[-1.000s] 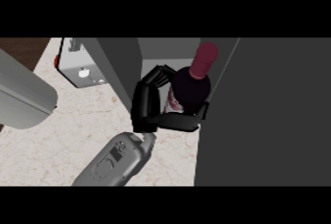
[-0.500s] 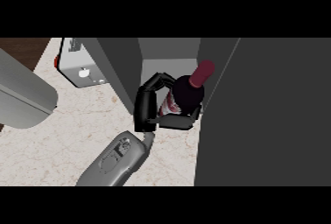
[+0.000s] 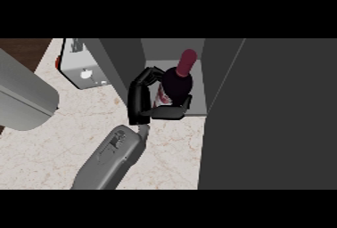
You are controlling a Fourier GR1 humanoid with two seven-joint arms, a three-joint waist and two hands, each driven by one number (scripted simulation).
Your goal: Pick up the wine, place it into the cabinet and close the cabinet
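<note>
The left hand [image 3: 146,101] is curled round the one wine bottle [image 3: 178,82], fingers at its 9 o'clock side and thumb across its lower part, hiding most of the label. The bottle is held at the mouth of the open cabinet [image 3: 128,58], dark red top toward 12 o'clock. The cabinet door [image 3: 270,116] at 3 o'clock hides the right of the counter [image 3: 59,142]. One grey appliance [image 3: 82,67] at 10 o'clock is cut off by the frame, as is a grey object [image 3: 23,95] at 9 o'clock
</note>
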